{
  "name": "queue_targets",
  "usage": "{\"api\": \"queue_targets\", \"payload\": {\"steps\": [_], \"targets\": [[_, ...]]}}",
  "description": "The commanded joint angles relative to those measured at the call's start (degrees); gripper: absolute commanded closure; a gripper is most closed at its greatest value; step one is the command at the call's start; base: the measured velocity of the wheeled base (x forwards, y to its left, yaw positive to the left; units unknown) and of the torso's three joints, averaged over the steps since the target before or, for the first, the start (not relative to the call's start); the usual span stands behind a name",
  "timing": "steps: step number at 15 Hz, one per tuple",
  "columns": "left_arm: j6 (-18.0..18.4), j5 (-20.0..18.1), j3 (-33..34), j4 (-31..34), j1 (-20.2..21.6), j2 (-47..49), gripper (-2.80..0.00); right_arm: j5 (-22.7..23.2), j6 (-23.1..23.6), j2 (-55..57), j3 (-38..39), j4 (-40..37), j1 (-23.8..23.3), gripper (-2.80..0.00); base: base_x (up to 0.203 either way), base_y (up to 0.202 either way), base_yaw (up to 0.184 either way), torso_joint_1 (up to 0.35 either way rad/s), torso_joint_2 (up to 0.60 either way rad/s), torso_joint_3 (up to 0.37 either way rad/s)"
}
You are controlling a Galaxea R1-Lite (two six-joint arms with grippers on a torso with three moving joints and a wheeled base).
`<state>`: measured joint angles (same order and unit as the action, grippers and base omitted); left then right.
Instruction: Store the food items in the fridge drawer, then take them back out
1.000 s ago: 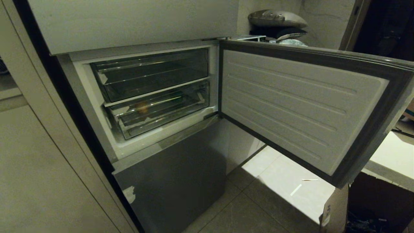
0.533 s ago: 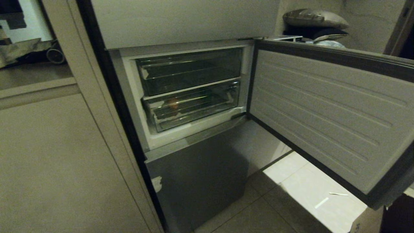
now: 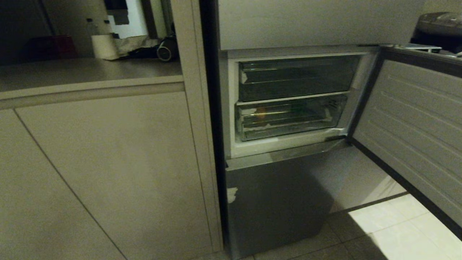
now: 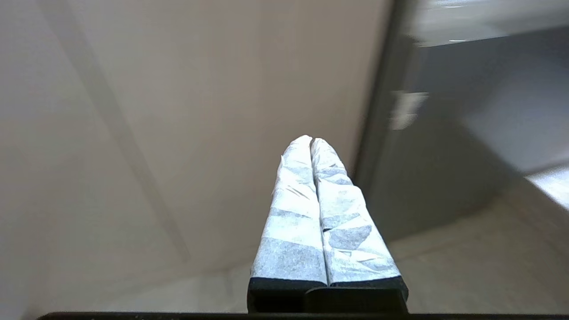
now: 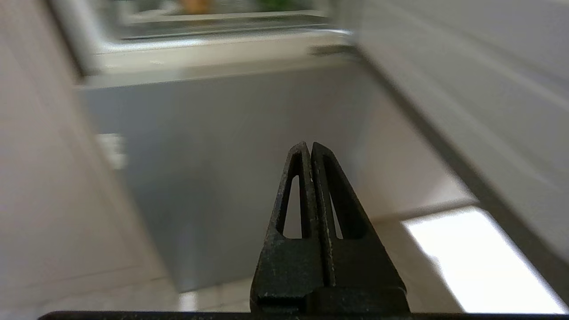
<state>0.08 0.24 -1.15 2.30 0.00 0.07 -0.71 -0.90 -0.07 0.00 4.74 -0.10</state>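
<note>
The fridge drawer (image 3: 288, 124) is the lower of two clear bins in the open fridge compartment, pushed in, with white tape scraps along its front. An orange food item (image 3: 260, 112) shows through its front at the left end. In the right wrist view the drawer (image 5: 222, 26) is blurred, with the orange item (image 5: 195, 5) and a green item (image 5: 275, 4) inside. Neither gripper is in the head view. My left gripper (image 4: 311, 140), wrapped in white tape, is shut and empty before the cabinet panel. My right gripper (image 5: 310, 144) is shut and empty, facing the grey lower door below the drawer.
The upper clear bin (image 3: 296, 77) looks empty. The compartment's door (image 3: 415, 122) stands swung open to the right. A grey lower door panel (image 3: 278, 202) sits beneath. A beige cabinet (image 3: 108, 162) and a counter (image 3: 72, 72) with a paper roll (image 3: 104, 47) fill the left.
The whole head picture has slid to the right, so the camera has turned left; the counter has come into view. The drawers and door have not moved; both arms have moved a little with the turn.
</note>
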Motion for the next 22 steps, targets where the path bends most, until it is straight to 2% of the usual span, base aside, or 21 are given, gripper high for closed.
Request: {"api": "queue_targets", "payload": {"steps": [1,7,22], "targets": [[0.0,0.0,0.0,0.1,0.0,0.1,0.0,0.0,0.0,0.1,1.8,0.1,0.0,0.0,0.0,-0.008,0.174,-0.002,0.0,-0.006],[0.0,0.0,0.0,0.1,0.0,0.1,0.0,0.0,0.0,0.1,1.8,0.1,0.0,0.0,0.0,-0.007,0.156,0.003,0.0,0.0],[0.0,0.0,0.0,0.1,0.0,0.1,0.0,0.0,0.5,0.1,1.8,0.1,0.0,0.0,0.0,0.0,0.0,0.0,0.0,0.0]]}}
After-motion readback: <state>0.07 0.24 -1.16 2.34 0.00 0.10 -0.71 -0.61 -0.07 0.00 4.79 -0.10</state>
